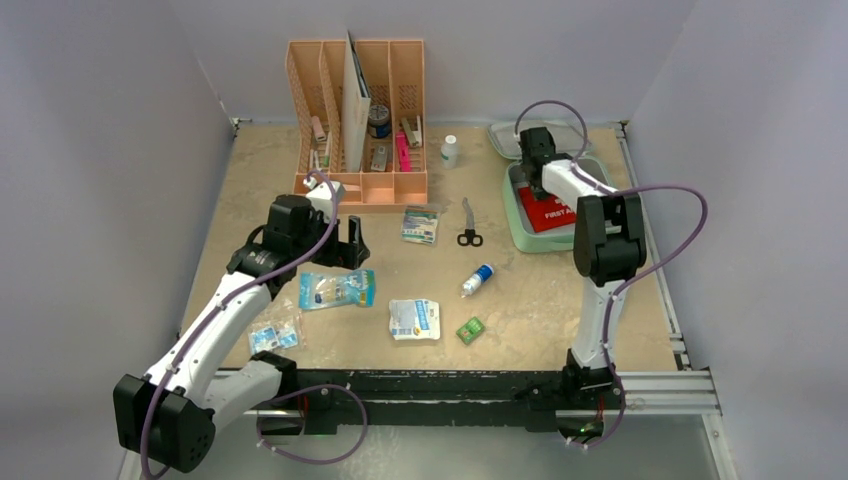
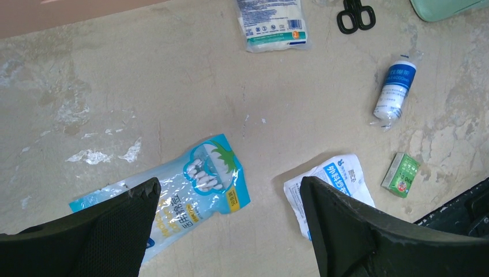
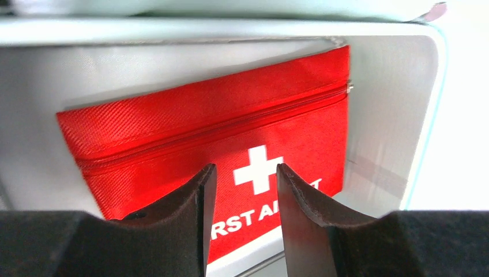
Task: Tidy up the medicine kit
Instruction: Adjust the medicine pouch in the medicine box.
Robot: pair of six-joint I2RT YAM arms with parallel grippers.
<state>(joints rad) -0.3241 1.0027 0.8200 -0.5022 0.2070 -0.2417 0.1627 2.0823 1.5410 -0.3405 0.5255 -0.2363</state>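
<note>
Lettering on red pouch (image 3: 173,133) partly hidden behind right gripper (image 3: 245,173), scissors (image 2: 356,12) blades cut off in left wrist view, organizer (image 1: 360,190) contents indistinct

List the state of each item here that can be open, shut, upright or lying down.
medicine kit: open, lid hinged back
red pouch: zipped shut, lying inside the kit
scissors: blades closed, lying flat
white bottle: upright
blue-and-white tube: lying on its side
left end effector: wide open, holding nothing
right end effector: narrowly open above the pouch, holding nothing
</note>
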